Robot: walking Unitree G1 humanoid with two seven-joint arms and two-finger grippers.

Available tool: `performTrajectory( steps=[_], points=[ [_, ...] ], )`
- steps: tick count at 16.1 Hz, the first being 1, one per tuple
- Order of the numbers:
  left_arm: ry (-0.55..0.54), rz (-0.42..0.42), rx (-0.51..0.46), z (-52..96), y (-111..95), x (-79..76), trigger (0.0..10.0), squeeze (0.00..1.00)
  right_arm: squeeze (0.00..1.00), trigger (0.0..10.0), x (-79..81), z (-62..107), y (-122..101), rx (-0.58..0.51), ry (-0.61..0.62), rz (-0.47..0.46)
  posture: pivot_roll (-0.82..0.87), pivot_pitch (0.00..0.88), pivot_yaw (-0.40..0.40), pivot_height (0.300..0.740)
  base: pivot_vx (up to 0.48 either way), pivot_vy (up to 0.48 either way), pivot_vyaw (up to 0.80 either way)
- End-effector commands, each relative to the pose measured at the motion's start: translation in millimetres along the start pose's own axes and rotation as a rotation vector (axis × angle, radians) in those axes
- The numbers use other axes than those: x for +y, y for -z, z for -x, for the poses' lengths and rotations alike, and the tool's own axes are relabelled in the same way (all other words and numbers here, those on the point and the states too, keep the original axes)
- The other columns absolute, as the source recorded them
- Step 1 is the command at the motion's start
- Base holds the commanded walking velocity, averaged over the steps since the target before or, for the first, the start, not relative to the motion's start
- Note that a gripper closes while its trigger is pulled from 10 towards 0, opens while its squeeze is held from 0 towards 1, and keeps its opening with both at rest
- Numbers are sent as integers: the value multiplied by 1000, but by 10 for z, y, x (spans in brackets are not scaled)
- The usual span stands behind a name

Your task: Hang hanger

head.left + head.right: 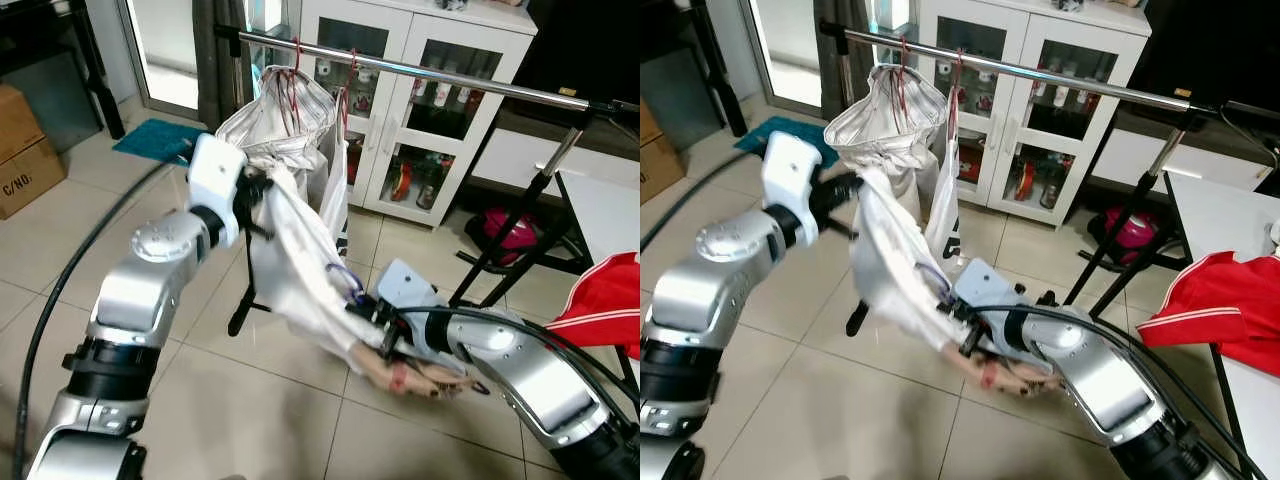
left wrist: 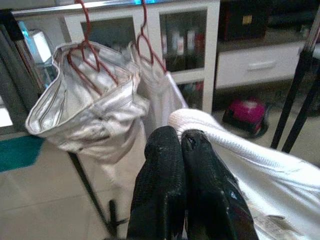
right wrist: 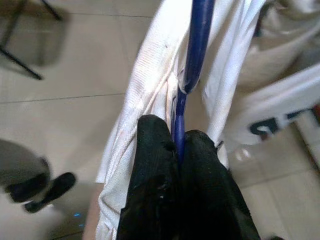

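L gripper (image 2: 181, 145) pinched white garment (image 1: 300, 270) at 10 o'clock, below rail (image 1: 420, 75). R gripper (image 3: 175, 140) at 5 o'clock clamped blue hanger (image 3: 192, 55) inside garment's lower end.

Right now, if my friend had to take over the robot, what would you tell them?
Left gripper: jaws shut on the white garment, held up near the rail.
Right gripper: jaws shut on the blue hanger, low down inside the same garment.
Two red hangers with silver clothes already hang on the rail.
Done: garment and hanger are gripped.
Left: lift the blue hanger and hook it on the rail, probably beside the red ones.
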State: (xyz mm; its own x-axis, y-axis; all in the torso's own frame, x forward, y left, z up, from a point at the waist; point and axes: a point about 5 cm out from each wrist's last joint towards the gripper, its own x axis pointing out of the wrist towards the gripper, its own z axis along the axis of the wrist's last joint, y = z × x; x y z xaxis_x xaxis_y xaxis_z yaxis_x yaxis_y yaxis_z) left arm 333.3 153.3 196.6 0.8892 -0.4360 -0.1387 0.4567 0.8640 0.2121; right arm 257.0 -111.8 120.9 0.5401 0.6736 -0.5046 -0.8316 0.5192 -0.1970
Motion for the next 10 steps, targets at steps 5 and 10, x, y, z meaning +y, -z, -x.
performTrajectory(
  steps=[5, 10],
  points=[
    [13, -120, -6, -24, -107, 47, 0, 0, 0, 0, -210, 175, 244, 234, 93, 37, -51, 0, -68, 740, 0, 0, 0],
    [55, -142, -55, -59, -270, -21, 0, 0, 0, 0, -282, 162, 320, 313, 158, 24, -58, 0, -60, 740, 0, 0, 0]
  ],
)
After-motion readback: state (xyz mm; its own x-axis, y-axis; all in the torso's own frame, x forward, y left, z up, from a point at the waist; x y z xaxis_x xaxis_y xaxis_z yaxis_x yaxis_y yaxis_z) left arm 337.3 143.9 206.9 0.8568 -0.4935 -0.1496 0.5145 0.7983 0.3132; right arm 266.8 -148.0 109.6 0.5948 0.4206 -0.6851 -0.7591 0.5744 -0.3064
